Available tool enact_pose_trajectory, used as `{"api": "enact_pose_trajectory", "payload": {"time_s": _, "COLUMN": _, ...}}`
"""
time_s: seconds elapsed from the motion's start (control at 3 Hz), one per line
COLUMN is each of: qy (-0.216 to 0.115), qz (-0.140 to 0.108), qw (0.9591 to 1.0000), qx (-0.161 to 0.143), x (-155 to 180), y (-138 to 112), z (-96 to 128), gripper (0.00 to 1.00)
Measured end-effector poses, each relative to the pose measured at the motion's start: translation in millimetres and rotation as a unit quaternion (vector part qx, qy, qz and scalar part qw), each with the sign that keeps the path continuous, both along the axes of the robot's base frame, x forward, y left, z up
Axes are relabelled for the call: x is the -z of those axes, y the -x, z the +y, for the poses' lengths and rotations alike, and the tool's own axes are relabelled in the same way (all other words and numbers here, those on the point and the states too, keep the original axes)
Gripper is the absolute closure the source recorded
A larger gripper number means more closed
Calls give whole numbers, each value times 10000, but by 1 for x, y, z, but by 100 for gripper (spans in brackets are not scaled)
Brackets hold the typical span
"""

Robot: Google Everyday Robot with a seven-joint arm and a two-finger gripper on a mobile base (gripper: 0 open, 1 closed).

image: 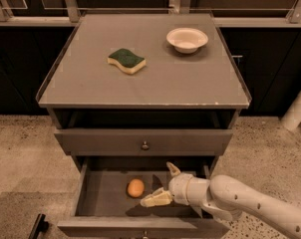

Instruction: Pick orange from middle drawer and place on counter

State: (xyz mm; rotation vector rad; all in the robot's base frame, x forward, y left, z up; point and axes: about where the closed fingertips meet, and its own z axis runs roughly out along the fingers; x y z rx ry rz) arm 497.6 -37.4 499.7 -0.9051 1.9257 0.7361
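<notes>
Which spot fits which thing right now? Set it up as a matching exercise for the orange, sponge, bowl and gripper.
Things:
1. orange
2. sponge
3. bowl
4. gripper

Places:
A. counter, back right
B. lying on the open drawer floor
C. reaching into the drawer, open, just right of the orange
D. counter, left of the bowl

Pairs: 1-B, 2-D, 3-A, 4-C
</notes>
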Motion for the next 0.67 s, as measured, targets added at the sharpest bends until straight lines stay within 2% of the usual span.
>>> {"api": "enact_pose_trajectory", "payload": {"time_s": 0.33, "qy": -37, "qz": -12, "qw": 9998, "qx": 179, "x": 7, "y": 0, "z": -3, "gripper": 0}}
{"api": "enact_pose_trajectory", "payload": {"time_s": 0.67, "qy": -106, "qz": -113, "qw": 9998, "qx": 120, "x": 19, "y": -13, "z": 14, "gripper": 0}}
